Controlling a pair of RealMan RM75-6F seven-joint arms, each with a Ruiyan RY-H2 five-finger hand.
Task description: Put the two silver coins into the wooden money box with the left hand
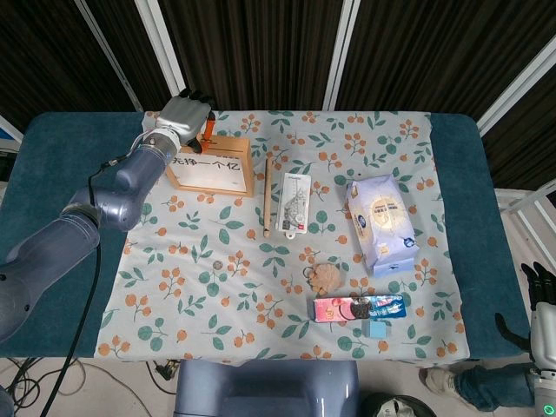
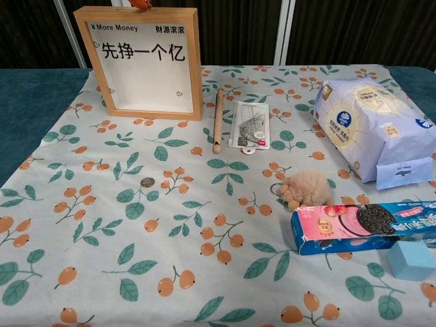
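The wooden money box (image 1: 211,163) stands upright at the back left of the flowered cloth, and the chest view shows its white front with black writing (image 2: 142,61). My left hand (image 1: 184,115) hovers over the box's top edge, fingers curled down; one orange fingertip (image 2: 142,3) peeks above the frame. Whether a coin sits in those fingers is hidden. One silver coin (image 2: 147,182) lies flat on the cloth in front of the box, also seen as a small disc (image 1: 218,261) from the head. My right hand (image 1: 539,314) hangs off the table's right front corner, fingers apart and holding nothing.
A wooden stick (image 2: 218,119) and a flat packet (image 2: 248,125) lie right of the box. A white-blue bag (image 2: 371,126), a fluffy keyring (image 2: 304,189), a biscuit box (image 2: 361,226) and a blue cube (image 2: 412,260) fill the right side.
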